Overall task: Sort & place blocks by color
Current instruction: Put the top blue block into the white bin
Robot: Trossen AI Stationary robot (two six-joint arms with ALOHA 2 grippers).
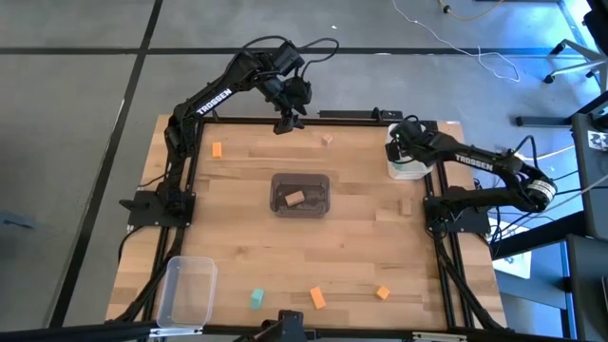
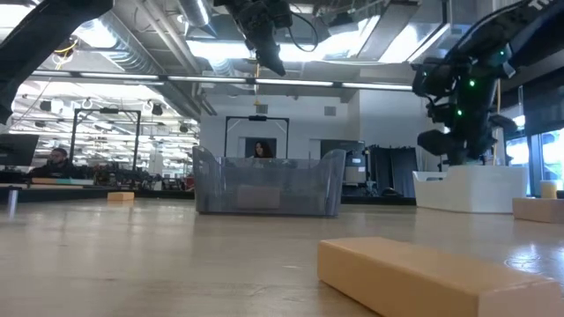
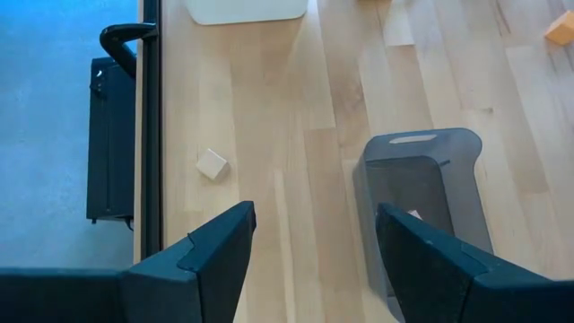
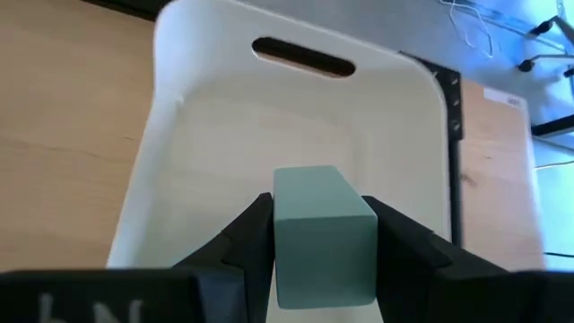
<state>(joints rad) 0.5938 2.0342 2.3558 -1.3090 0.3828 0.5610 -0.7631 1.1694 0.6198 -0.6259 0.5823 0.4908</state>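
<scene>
My right gripper (image 4: 320, 213) is shut on a teal block (image 4: 323, 242) above the white bin (image 4: 224, 152) at the table's right edge (image 1: 407, 169). My left gripper (image 3: 314, 220) hangs open, high over the far edge (image 1: 288, 119), touching nothing. A tan block (image 3: 212, 163) lies flat on the table below it (image 1: 328, 140). The dark grey bin (image 1: 300, 195) in the middle holds another tan block (image 1: 294, 198). An orange block (image 1: 218, 149) lies far left. A teal block (image 1: 256, 298) and two orange blocks (image 1: 318, 298) (image 1: 383, 293) lie along the near edge. My right gripper pinches the teal block by its two long side faces (image 4: 280, 235), one finger on each. The block's free end (image 4: 314, 184) sticks out past the fingertips. The fingers point down toward the white bin, and the block is lifted clear over the bin's hollow.
A clear bin (image 1: 187, 290) stands at the near left corner. In the low view an orange block (image 2: 441, 277) lies close to the camera and a tan one at the right. Bare wood stretches between the grey bin and the near blocks. People show in the room behind.
</scene>
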